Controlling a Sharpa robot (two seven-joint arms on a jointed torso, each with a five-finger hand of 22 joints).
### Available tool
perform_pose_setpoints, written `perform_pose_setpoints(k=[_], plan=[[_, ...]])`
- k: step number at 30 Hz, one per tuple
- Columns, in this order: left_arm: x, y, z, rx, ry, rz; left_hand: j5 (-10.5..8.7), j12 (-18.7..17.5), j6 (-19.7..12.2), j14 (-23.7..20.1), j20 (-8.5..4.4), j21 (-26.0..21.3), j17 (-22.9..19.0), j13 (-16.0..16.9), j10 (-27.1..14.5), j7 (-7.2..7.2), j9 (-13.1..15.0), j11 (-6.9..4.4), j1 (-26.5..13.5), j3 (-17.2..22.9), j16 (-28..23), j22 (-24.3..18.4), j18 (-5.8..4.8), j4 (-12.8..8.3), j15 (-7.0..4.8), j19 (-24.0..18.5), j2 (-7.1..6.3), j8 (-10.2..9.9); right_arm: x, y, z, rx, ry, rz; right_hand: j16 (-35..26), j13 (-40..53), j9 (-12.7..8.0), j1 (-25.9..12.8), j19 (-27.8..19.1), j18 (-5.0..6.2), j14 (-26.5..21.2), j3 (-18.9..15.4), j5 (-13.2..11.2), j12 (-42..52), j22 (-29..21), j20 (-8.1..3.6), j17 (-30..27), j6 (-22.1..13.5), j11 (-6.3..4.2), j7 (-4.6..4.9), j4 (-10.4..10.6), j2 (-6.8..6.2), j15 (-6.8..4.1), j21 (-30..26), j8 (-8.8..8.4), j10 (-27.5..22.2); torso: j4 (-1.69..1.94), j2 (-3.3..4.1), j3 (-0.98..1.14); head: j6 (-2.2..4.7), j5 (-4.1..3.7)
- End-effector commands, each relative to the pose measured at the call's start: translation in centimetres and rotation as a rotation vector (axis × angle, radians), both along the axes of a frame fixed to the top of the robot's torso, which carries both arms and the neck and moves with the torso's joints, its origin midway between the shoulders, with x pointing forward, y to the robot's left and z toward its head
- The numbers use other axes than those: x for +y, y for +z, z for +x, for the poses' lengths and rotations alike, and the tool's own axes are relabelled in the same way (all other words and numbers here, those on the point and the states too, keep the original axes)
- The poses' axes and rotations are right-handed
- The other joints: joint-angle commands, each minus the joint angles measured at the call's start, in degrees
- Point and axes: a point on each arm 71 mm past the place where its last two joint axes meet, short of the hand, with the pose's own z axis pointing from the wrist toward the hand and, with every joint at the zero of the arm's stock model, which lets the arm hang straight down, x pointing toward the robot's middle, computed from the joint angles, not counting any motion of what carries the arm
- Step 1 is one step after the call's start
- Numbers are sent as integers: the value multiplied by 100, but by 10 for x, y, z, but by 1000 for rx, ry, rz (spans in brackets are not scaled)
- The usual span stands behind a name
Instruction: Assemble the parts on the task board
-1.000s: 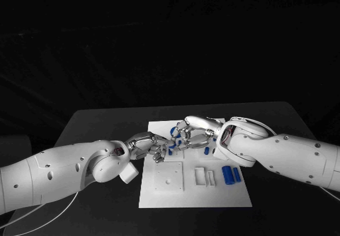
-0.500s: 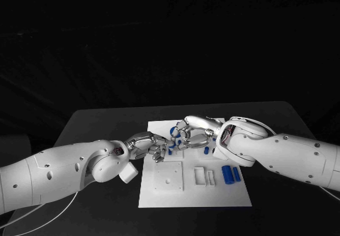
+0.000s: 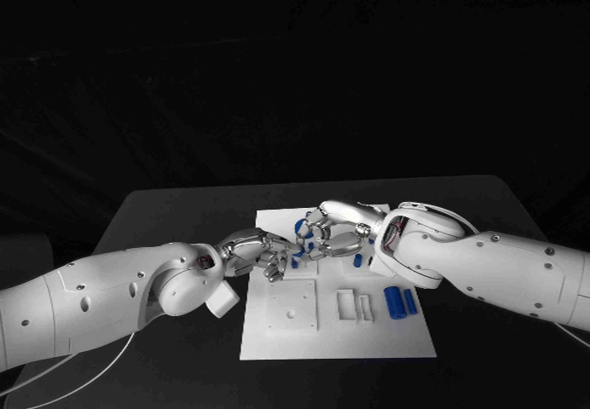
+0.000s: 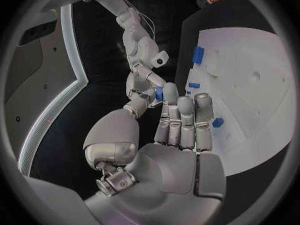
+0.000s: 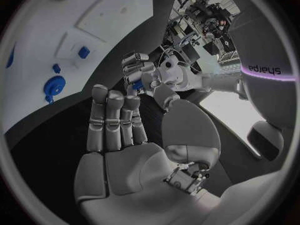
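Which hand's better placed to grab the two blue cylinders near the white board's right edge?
Right hand, likely: blue cylinders lie beside its forearm, across the white board from the left hand.

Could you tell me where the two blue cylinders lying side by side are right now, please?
In the head view the two blue cylinders lie on the task board near its right edge, just right of the white blocks and below the right arm.

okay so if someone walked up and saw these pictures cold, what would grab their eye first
Most striking are the two silver hands meeting fingertip to fingertip above the far half of the white task board: the left hand and the right hand, with a small blue part between them. Next, two blue cylinders lie side by side near the board's right edge.
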Motion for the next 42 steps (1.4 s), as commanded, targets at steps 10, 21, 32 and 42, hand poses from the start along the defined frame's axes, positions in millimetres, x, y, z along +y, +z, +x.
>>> perform_pose_setpoints(k=[10,21,32,42], plan=[[1,5,2,-25,24,-43,-185,52,137,-46,-609,7,12,-9,43,-33,39,-62,144,49,83,91,-37,-145,-72,-46,589,185,-2,-3,0,-11,-5,-36,23,23,259,-26,27,86,7,263,167,-19,6,-13,87,76,-1,39,242,-37,-44,46,117,29,1,1,-1,4,-5],[4,5,4,-29,50,-48,-195,96,134,33,-643,64,28,3,116,-62,76,-97,178,25,140,100,-24,-164,-109,22,616,290,-3,-4,-2,-30,-1,-47,30,66,327,-248,-8,86,-5,-473,679,-52,19,-19,90,54,-17,20,235,-235,-49,77,128,29,0,-1,-2,4,-3],[4,5,4,-28,52,-45,-188,117,136,58,-657,86,35,10,141,-75,88,-111,191,19,162,102,-19,-167,-124,44,605,331,-4,-5,-3,-31,-2,-49,29,78,331,-235,-19,86,-9,-677,687,-66,8,-31,88,60,-22,19,235,-234,-55,71,114,29,2,2,-1,6,-5],[3,4,3,-24,36,-37,-175,129,138,69,-666,98,39,14,153,-84,96,-121,214,24,172,103,-14,-174,-133,54,595,360,-5,-5,-3,-39,-14,-43,29,82,330,-214,-19,86,-9,-703,689,-69,4,-34,87,62,-24,17,236,-226,-56,69,110,31,4,1,0,13,-8]])
